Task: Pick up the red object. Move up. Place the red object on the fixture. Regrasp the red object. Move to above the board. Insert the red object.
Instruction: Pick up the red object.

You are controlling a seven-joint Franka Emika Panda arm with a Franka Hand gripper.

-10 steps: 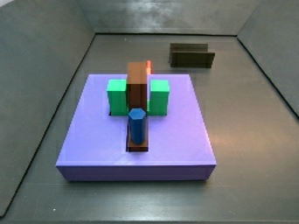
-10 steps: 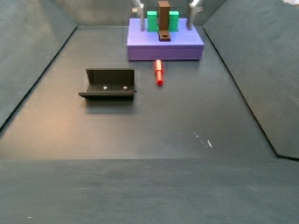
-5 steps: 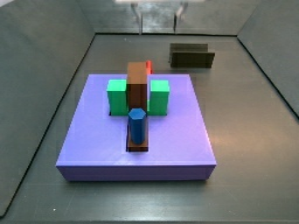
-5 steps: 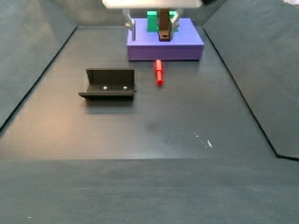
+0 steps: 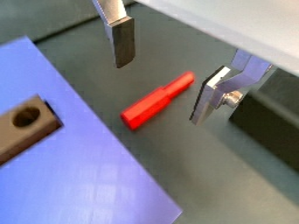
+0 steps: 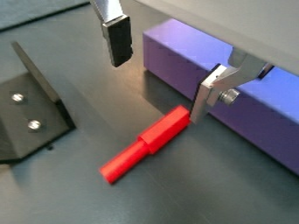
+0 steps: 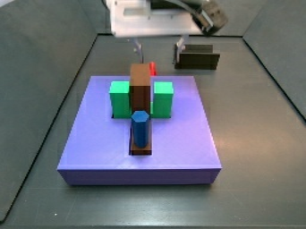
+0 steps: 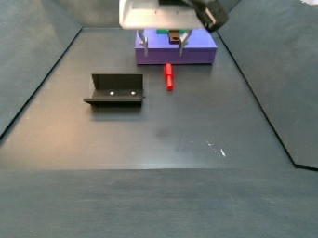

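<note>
Red peg (image 8: pixel 170 77) lies flat on the dark floor, untouched, just beside the board's (image 8: pixel 196 58) near edge; fixture (image 8: pixel 115 89) is off to the side, apart from both. Change vs a second ago: gripper (image 8: pixel 165 40) was mostly out of frame in both side views, now its white head is partly in and low over the peg end of the board. So pick-up is only at approach stage, nothing grasped yet.

Wrist views: fingers (image 5: pixel 122 40) spread wide, nothing between them but the peg (image 5: pixel 156 99) on the floor below, lavender board (image 5: pixel 82 166) edge alongside. Peg (image 6: pixel 145 143) looks roughly centred in the gap, long axis running across the jaw line. Fixture (image 6: pixel 30 103) close by.

Pose: head pointing straight down, wrist (image 7: pixel 149 15) above the red peg. Judgement: descend further, then close on the peg.
</note>
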